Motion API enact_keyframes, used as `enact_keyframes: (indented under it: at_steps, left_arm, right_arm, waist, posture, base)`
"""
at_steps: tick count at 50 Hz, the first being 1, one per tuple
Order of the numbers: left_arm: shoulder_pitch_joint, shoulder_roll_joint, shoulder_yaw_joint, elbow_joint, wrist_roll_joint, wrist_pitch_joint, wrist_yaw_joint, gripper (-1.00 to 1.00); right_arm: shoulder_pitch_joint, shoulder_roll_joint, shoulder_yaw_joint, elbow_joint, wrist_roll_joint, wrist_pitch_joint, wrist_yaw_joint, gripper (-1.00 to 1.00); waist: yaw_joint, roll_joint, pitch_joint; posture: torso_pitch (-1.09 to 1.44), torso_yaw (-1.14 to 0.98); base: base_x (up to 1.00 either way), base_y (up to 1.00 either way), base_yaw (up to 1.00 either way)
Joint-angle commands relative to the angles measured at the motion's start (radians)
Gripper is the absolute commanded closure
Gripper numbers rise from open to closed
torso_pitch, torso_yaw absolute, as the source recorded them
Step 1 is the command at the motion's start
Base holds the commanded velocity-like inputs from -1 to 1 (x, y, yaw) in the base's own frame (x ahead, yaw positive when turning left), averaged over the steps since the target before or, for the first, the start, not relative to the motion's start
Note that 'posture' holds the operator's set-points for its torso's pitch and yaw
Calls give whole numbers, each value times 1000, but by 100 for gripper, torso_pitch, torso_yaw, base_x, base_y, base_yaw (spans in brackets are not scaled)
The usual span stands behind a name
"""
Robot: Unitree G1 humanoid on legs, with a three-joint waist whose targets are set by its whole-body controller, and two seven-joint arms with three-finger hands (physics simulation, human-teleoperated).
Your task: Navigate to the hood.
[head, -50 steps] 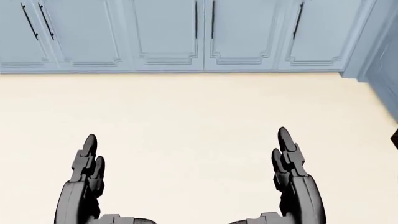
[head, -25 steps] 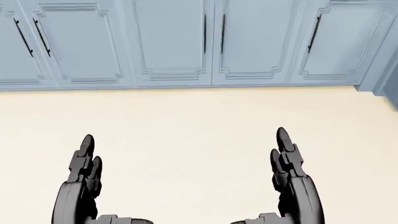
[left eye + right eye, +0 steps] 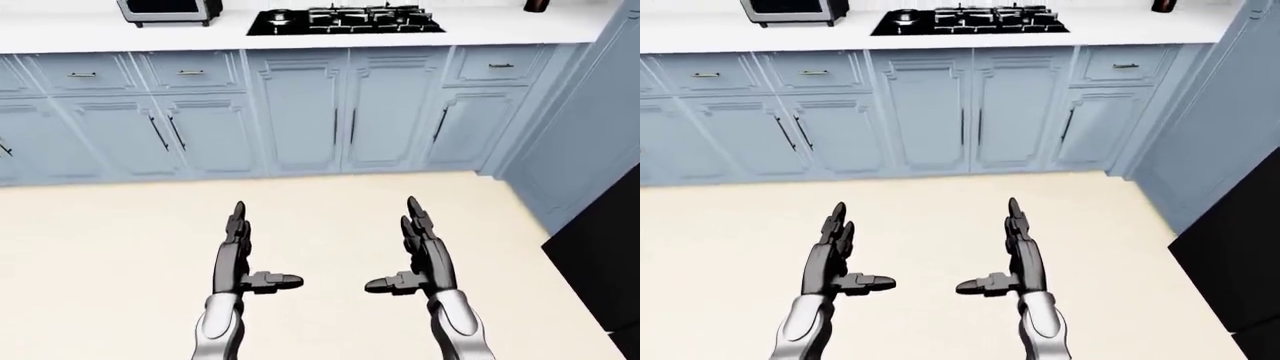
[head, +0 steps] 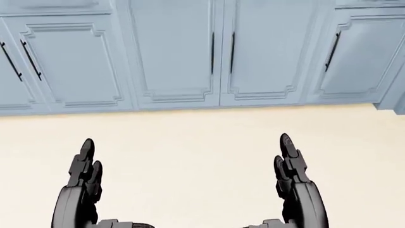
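The hood itself does not show in any view. A black gas cooktop (image 3: 345, 19) lies on the white counter (image 3: 100, 34) at the top of the left-eye view, above pale blue cabinet doors (image 3: 300, 112). My left hand (image 3: 245, 259) and right hand (image 3: 415, 255) are held out low over the cream floor, fingers straight and thumbs turned inward, both open and empty. In the head view the left hand (image 4: 82, 175) and right hand (image 4: 291, 175) sit at the bottom, under the cabinet doors (image 4: 171, 52).
A toaster oven (image 3: 168, 10) stands on the counter at the top left. A dark bottle (image 3: 536, 4) stands at the top right. A tall blue cabinet side (image 3: 590, 135) and a black appliance (image 3: 605, 262) line the right edge. Cream floor (image 3: 120, 247) lies between me and the cabinets.
The whole head view has shifted: the cabinet doors have grown larger and slid down the picture as the camera moved toward them. Both hands hold the same open pose.
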Motion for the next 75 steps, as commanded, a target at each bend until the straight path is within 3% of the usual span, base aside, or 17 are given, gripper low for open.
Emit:
enact_keyframes:
  at_steps: [1, 7, 16, 21, 24, 32, 36, 37, 38, 42, 46, 49, 59, 63, 64, 68, 75]
  left_arm:
    - [-20, -2, -8, -41, -2, -33, -5, -100]
    - [-20, -2, -8, -41, -2, -33, -5, -100]
    - [-20, -2, -8, -41, -2, -33, -5, -100]
    - [-20, -2, -8, -41, -2, -33, -5, -100]
    - [-20, -2, -8, -41, -2, -33, -5, -100]
    - [-20, -2, -8, -41, -2, -33, -5, -100]
    - [-20, -2, -8, -41, -2, -33, -5, -100]
    - [-20, -2, -8, -41, -2, -33, -5, -100]
    - [-20, -2, -8, -41, -2, -33, -5, -100]
    - [-20, -2, -8, -41, -2, -33, -5, -100]
    - [-20, -2, -8, -41, -2, -33, -5, -100]
    - [-20, -2, -8, -41, -2, -33, -5, -100]
    - [-20, -2, -8, -41, -2, -33, -5, -100]
    - [-20, -2, -8, -41, -2, -33, -5, -100]
    - [-20, -2, -8, -41, -2, -33, -5, -100]
    - [-20, -2, -8, -41, -2, -33, -5, -100]
    - [-20, -2, -8, -41, -2, -33, -5, -100]
  right_arm:
    - [-23, -5, -9, -27, 2, -47, -4, -100]
    - [-23, -6, -9, -27, 2, -47, -4, -100]
    - [-21, -5, -8, -37, 2, -41, -5, -100]
    - [-24, -5, -8, -33, 3, -40, -4, -100]
    - [-20, -5, -8, -43, 4, -33, -5, -100]
    - [-21, -5, -9, -47, 3, -26, -7, -100]
    - [-20, -6, -10, -45, 3, -27, -7, -100]
    - [-24, -6, -12, -34, 3, -35, -7, -100]
    - [-24, -6, -11, -36, 3, -33, -7, -100]
    - [-23, -6, -10, -33, 2, -38, -7, -100]
    - [-30, -6, -11, -8, 0, -57, -6, -100]
    - [-26, -6, -10, -23, 1, -46, -7, -100]
    - [-26, -6, -8, -30, 1, -39, -7, -100]
    - [-25, -6, -9, -28, 2, -42, -6, -100]
    - [-25, -6, -9, -25, 2, -45, -6, -100]
    - [-27, -6, -11, -20, 3, -48, -5, -100]
    - [-26, -6, -9, -31, 3, -37, -7, -100]
  waist:
    - [0, 0, -9]
    - [1, -95, -29]
    - [-28, -49, -8]
    - [-32, 45, -23]
    - [-20, 38, -12]
    - [-4, -29, -13]
    - [-7, -126, -34]
    - [-17, -67, -18]
    - [-15, -89, -19]
    - [-25, -68, -18]
    - [-29, -22, -4]
    - [-31, 53, -21]
    - [-5, -26, -9]
    - [-8, -126, -30]
    - [-18, -68, -17]
    - [-25, -76, -20]
    - [-32, 29, -8]
  posture:
    - [0, 0]
    - [0, 0]
    - [0, 0]
    - [0, 0]
    - [0, 0]
    - [0, 0]
    - [0, 0]
    - [0, 0]
    - [0, 0]
    - [0, 0]
    - [0, 0]
    - [0, 0]
    - [0, 0]
    - [0, 0]
    - [0, 0]
    - [0, 0]
    - [0, 0]
  base:
    - [24, 0, 0]
    - [22, 0, 0]
    - [20, 0, 0]
    - [16, 0, 0]
    - [16, 0, 0]
    - [16, 0, 0]
    - [16, 0, 0]
    - [15, 0, 0]
    - [17, 0, 0]
    - [15, 0, 0]
    - [16, 0, 0]
    - [16, 0, 0]
    - [16, 0, 0]
    - [16, 0, 0]
    - [16, 0, 0]
    - [15, 0, 0]
    - [16, 0, 0]
